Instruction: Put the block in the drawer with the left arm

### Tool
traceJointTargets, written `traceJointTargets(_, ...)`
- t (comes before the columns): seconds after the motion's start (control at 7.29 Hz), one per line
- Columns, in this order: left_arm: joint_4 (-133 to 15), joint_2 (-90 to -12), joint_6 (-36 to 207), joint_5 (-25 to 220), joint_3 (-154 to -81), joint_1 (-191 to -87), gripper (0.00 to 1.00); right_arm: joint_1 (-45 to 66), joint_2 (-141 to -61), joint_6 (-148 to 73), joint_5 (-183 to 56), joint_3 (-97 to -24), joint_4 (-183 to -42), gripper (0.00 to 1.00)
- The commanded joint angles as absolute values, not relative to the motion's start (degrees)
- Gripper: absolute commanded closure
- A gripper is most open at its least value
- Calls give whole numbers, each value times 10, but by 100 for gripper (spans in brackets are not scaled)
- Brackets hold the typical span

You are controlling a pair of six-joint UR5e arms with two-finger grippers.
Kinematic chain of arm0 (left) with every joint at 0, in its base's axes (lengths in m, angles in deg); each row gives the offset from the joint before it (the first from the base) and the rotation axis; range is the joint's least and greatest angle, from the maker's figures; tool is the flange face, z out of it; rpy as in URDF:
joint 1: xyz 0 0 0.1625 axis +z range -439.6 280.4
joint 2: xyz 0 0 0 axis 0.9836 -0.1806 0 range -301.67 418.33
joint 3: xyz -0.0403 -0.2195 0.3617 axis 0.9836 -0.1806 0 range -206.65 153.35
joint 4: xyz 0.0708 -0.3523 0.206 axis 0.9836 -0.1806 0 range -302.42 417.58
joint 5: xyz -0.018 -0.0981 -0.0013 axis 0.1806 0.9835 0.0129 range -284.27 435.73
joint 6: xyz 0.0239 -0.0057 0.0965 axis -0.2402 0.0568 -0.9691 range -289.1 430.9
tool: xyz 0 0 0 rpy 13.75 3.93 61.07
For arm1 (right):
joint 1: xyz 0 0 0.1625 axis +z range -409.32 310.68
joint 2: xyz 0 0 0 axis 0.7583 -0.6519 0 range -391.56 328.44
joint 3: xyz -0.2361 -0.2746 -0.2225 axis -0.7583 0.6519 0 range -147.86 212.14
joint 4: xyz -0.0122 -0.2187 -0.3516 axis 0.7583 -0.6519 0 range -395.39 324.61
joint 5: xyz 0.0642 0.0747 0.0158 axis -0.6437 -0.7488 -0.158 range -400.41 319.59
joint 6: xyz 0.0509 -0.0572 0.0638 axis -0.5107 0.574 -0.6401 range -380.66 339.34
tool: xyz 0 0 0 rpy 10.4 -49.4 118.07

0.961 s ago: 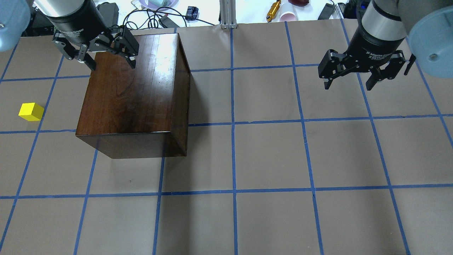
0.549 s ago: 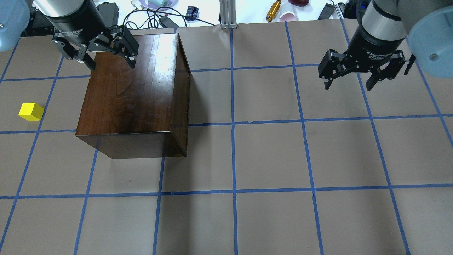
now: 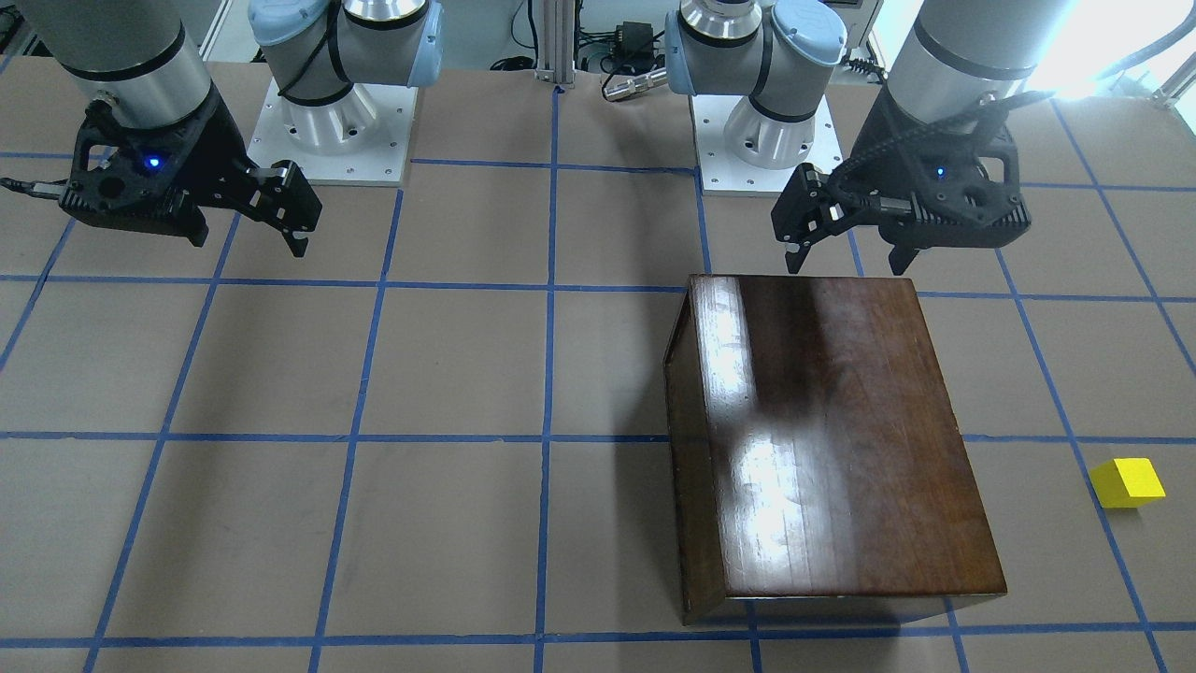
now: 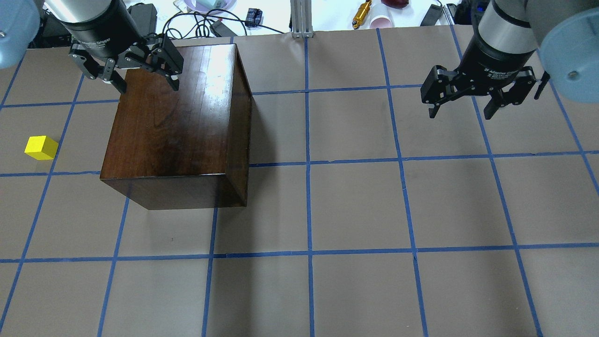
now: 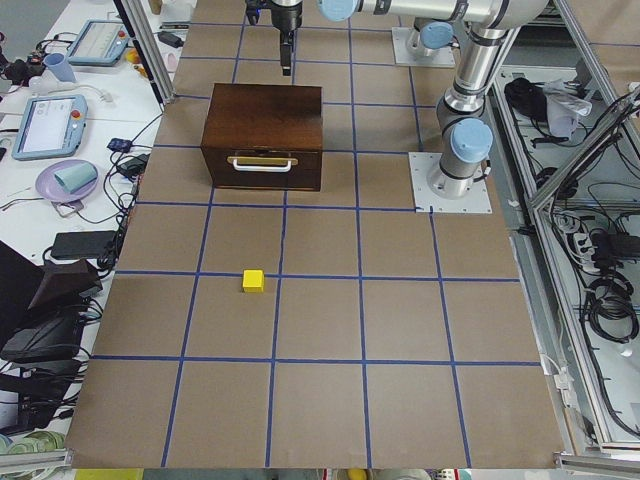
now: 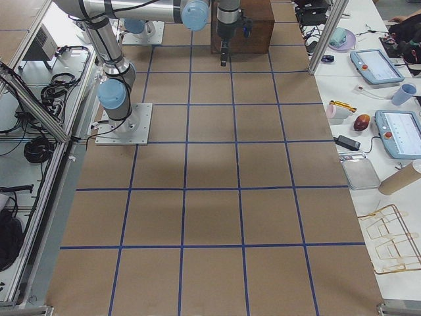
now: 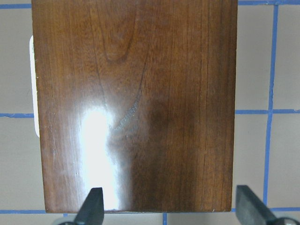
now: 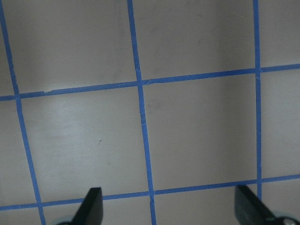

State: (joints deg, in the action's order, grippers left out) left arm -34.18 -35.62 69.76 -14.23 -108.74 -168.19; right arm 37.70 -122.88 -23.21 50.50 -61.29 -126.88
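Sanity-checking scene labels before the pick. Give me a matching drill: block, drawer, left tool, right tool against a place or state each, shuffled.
Things:
1. block
2. drawer
3. left tool
4. right tool

Places or states:
A. open, above bare table
B. shut, inside the dark box
C. lying on the table, apart from the dark box, on its handle side
D. open, above the top of the dark box

Pairs: 1-C, 2-B, 3-D, 4-A
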Motion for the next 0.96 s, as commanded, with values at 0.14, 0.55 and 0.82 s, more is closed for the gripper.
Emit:
traceJointTargets(0.14, -342, -356, 698, -139, -1087, -1682, 0, 377, -1229, -232, 506, -613, -1269, 0)
traceJointTargets(0.55, -342, -356, 698, -139, -1087, -1682, 0, 377, -1229, -232, 505, -613, -1269, 0)
traceJointTargets(0.82, -337, -356, 698, -140, -1087, -1678, 0, 377, -1229, -232, 505, -613, -1269, 0)
